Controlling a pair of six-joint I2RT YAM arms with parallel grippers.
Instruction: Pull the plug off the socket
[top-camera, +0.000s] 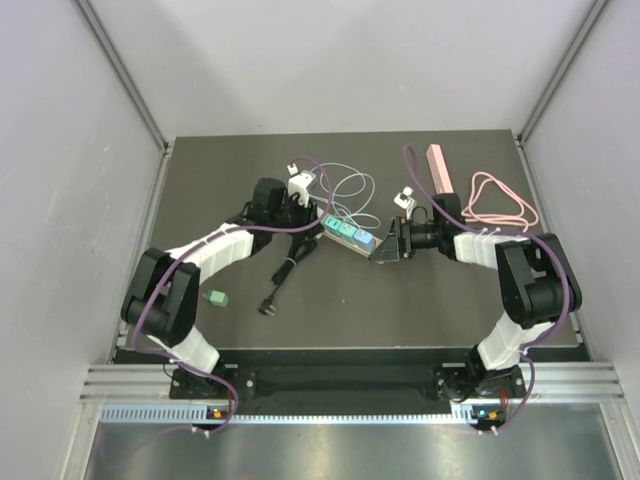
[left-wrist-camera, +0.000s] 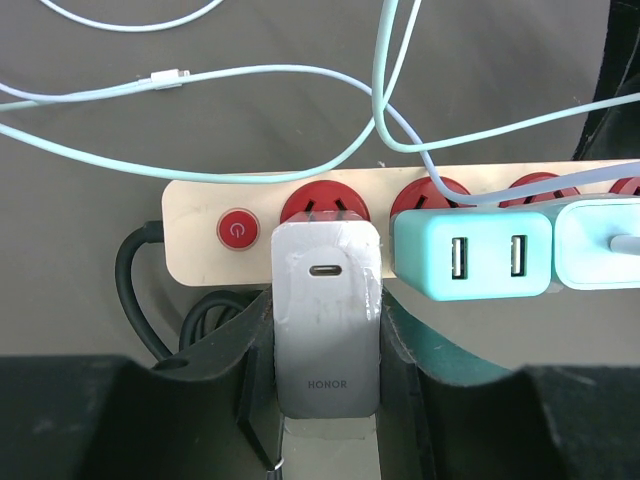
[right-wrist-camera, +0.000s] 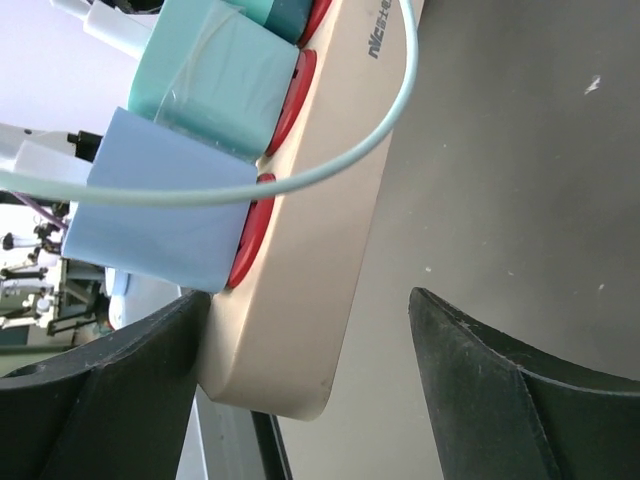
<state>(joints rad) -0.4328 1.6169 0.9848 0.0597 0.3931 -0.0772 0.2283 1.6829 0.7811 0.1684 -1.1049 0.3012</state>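
Left gripper (left-wrist-camera: 328, 345) clamps the white rectangular HONOR plug (left-wrist-camera: 327, 300); right gripper (right-wrist-camera: 305, 300) gapes astride the beige plastic power strip (right-wrist-camera: 335, 190)'s end.
Plug sits in the red socket (left-wrist-camera: 322, 203), 3 o'clock of the round switch (left-wrist-camera: 236, 230).

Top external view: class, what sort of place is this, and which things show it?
Probably a robot test cell: a table walled by plain panels on metal framing, a left arm and a right arm bolted at its near edge, and a power strip full of chargers.

overhead from behind, both wrist views close on power strip (left-wrist-camera: 192, 240)
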